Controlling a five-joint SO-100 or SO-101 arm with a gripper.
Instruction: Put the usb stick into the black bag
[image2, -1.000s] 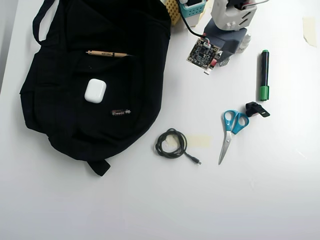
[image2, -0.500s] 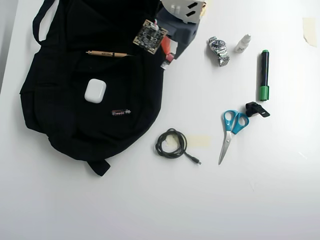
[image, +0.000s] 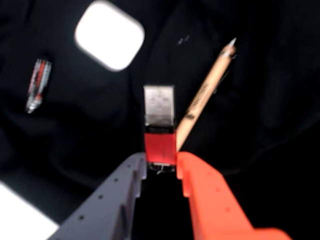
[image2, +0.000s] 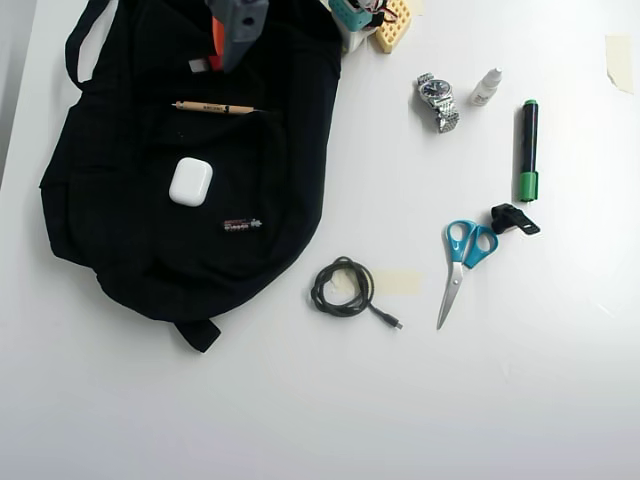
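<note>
In the wrist view my gripper (image: 161, 162) is shut on the usb stick (image: 160, 125). Its grey and orange fingers clamp the red body, and the silver metal end points away from them. The stick hangs over the black bag (image: 75, 135), between a white case (image: 110, 35) and a pencil (image: 205, 95) that lie on the fabric. In the overhead view the gripper (image2: 212, 58) is above the upper part of the black bag (image2: 110, 230), just above the pencil (image2: 215, 107). The usb stick (image2: 200, 66) shows there as a small pale tip and a bit of the red body.
On the bag also lie the white case (image2: 190, 181) and a small battery (image2: 242, 225). On the white table to the right are a coiled cable (image2: 342, 286), scissors (image2: 460, 262), a green marker (image2: 528, 150), a watch (image2: 437, 100), a small bottle (image2: 487, 87) and a black clip (image2: 513, 219).
The arm has swung left from beside the watch and the bag's right edge to over the bag's upper part, carrying the usb stick. Nothing on the table or bag moved.
</note>
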